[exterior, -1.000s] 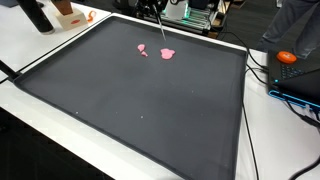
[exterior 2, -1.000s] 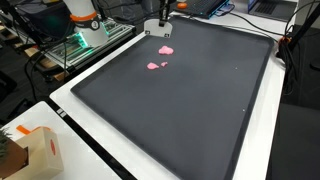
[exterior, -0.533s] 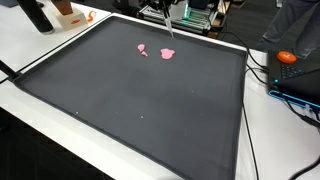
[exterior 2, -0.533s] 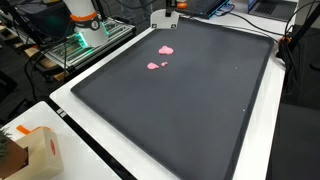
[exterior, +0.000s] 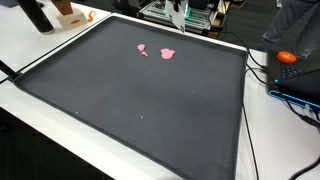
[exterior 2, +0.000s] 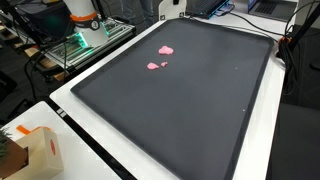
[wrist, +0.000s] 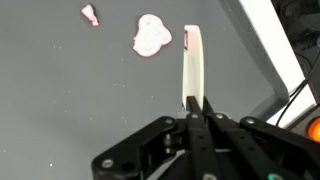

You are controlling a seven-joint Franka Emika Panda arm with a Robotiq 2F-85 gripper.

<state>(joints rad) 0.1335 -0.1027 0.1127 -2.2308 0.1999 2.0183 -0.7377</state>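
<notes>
My gripper (wrist: 195,104) is shut on a flat, wide white tool (wrist: 192,62) with a small pink mark at its far tip. The tool hangs above a dark mat (wrist: 60,100). A large pink blob (wrist: 151,35) lies on the mat just beside the tool's tip, and a small pink blob (wrist: 90,14) lies farther off. In one exterior view the gripper (exterior: 178,12) (exterior 2: 171,8) is raised at the mat's far edge. The large blob (exterior: 167,54) (exterior 2: 165,49) and the small one (exterior: 142,48) (exterior 2: 155,66) lie below it, untouched.
The dark mat (exterior: 140,110) covers a white table (exterior 2: 110,165). An orange object (exterior: 287,57) and cables lie beside one edge. A cardboard box (exterior 2: 30,150) stands at a corner. A black bottle (exterior: 37,15) and lit equipment (exterior 2: 85,40) stand beyond the mat.
The gripper has lifted with the white tool and moved off the pink blobs toward the mat's far edge. The blobs have not moved.
</notes>
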